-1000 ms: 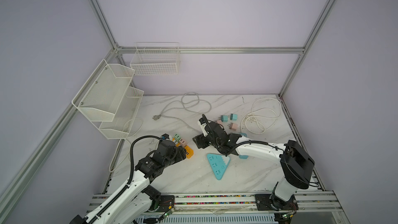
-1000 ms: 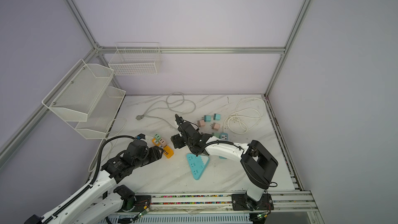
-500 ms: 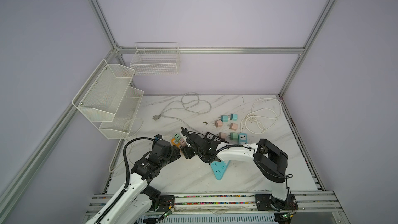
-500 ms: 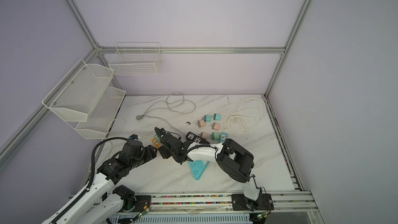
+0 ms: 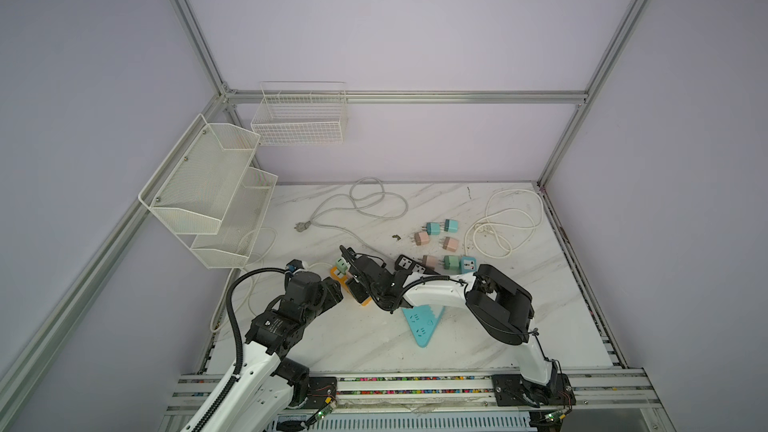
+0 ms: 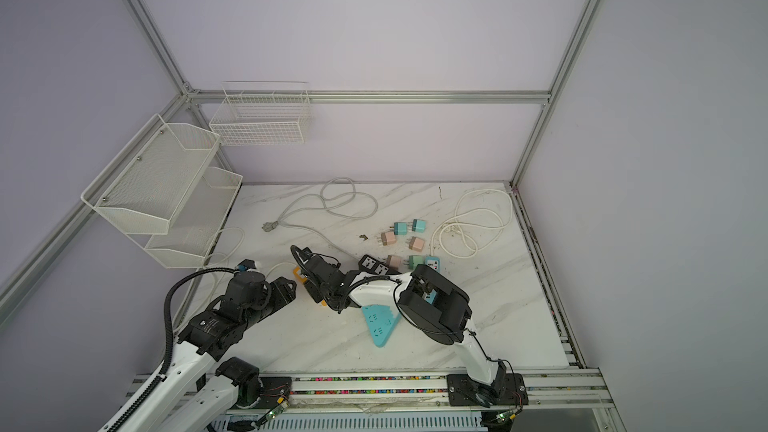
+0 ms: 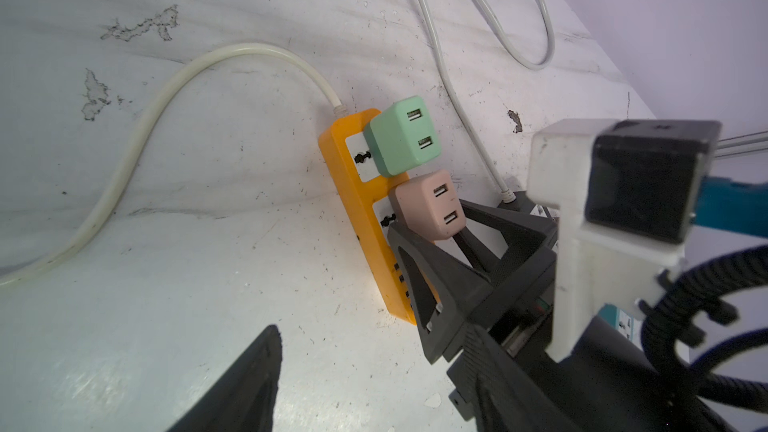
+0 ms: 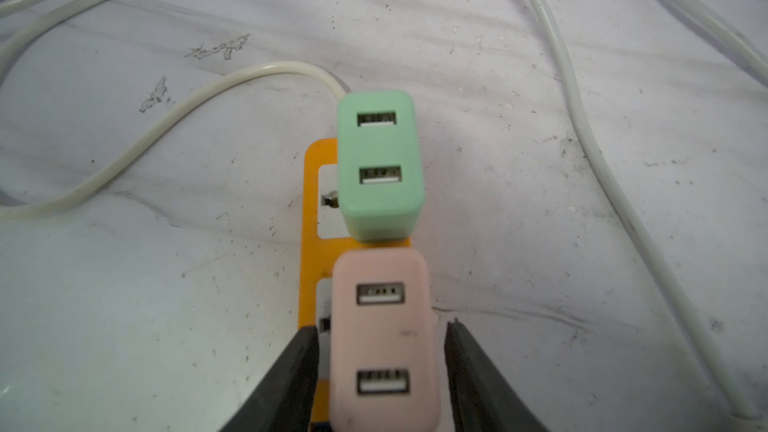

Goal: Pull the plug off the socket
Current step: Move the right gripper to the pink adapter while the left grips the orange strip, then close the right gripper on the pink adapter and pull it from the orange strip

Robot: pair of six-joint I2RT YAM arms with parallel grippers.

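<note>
Pink plug [image 8: 384, 347] sits seated in the orange power strip [image 7: 347, 197], which lies flat on the counter [image 5: 498, 326] towards the left front. The right tool [image 8: 382, 326] straddles it, one jaw on each side across the plug's narrow width. In the right wrist view a thin sliver of gap shows on both flanks, so the jaws stand narrow but not yet clamped, and they hold nothing.

The strip's long axis runs straight away from the right tool. The pink plug is the nearer one and the green plug [image 8: 380, 164] sits just beyond it, the two almost touching. The prongs point down into the strip's face, so the pull should probably go straight up off that face, not along the strip.

The right arm is clearly the nearer one. The left tool [image 5: 336, 286] hovers just beside the strip's near end, jaws wide and empty. It looks well placed to press the strip down, though it does not touch it.

Counted in both top views:
- Two plugs in the orange strip.
- Six loose plug blocks [image 5: 451, 244] grouped further back on the right: three pink, two teal and one green.
- Four strips in all: the orange one, a black strip [image 5: 409, 264], a teal triangular strip [image 5: 422, 324] and a blue strip.
- Two loose cords, a grey cord [image 5: 374, 201] and a white cord [image 5: 511, 218].
</note>
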